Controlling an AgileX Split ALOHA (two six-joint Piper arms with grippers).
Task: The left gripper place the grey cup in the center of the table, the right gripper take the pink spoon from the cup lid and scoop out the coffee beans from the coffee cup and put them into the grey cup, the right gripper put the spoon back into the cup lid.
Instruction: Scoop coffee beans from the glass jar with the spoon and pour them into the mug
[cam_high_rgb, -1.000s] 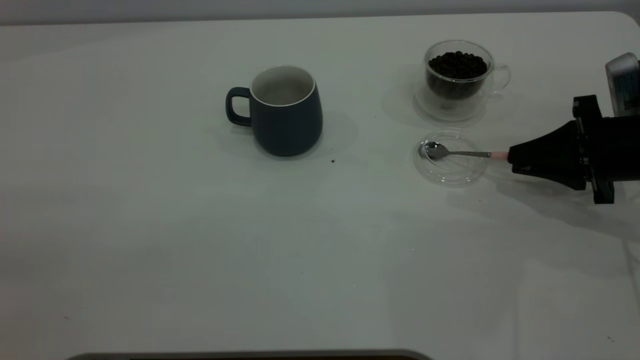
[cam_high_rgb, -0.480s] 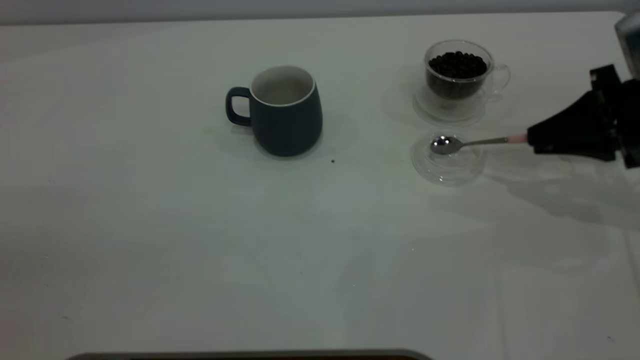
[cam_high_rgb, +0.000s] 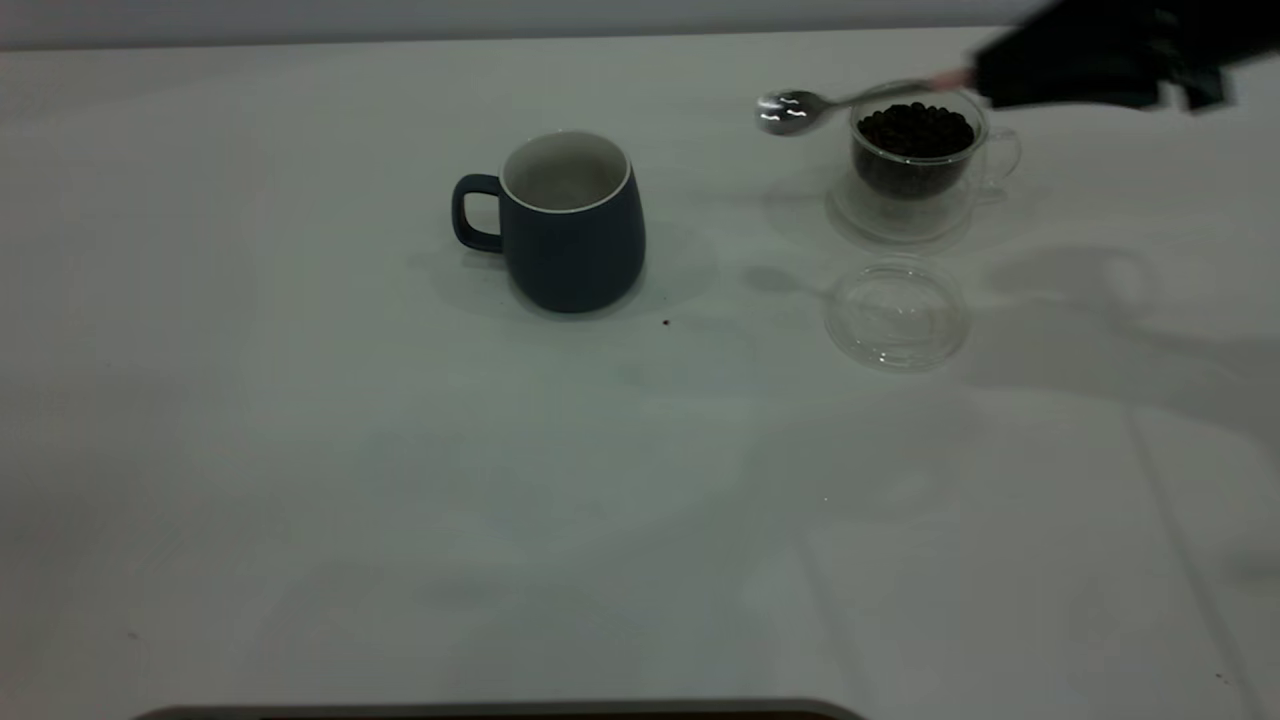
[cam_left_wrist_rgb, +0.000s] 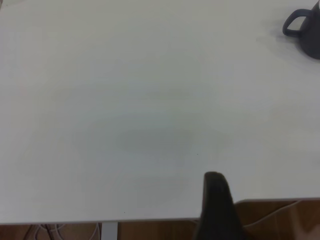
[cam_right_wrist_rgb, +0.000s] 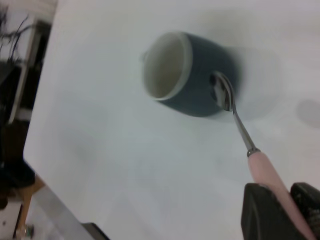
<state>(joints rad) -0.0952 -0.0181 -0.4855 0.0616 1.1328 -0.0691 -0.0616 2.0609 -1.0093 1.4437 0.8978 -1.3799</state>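
Note:
The grey cup (cam_high_rgb: 570, 225) stands upright mid-table with its handle to the left, and it also shows in the right wrist view (cam_right_wrist_rgb: 187, 75). My right gripper (cam_high_rgb: 985, 75) is shut on the pink spoon (cam_high_rgb: 850, 98) by its pink handle (cam_right_wrist_rgb: 267, 172). It holds the spoon in the air, with the empty bowl sticking out left of the coffee cup (cam_high_rgb: 915, 165). Coffee beans (cam_high_rgb: 915, 130) fill that glass cup. In front of it lies the cup lid (cam_high_rgb: 895, 315) with nothing on it. My left gripper (cam_left_wrist_rgb: 216, 205) is parked over the table's near edge, far from the grey cup (cam_left_wrist_rgb: 306, 27).
The white table (cam_high_rgb: 300, 450) stretches wide to the left and front of the cups. A dark speck (cam_high_rgb: 666, 322) lies just right of the grey cup's base. The table's near edge and wood below it show in the left wrist view.
My right gripper has lifted the pink spoon out of the cup lid and carried it up and back to above the coffee cup. The lid now lies bare.

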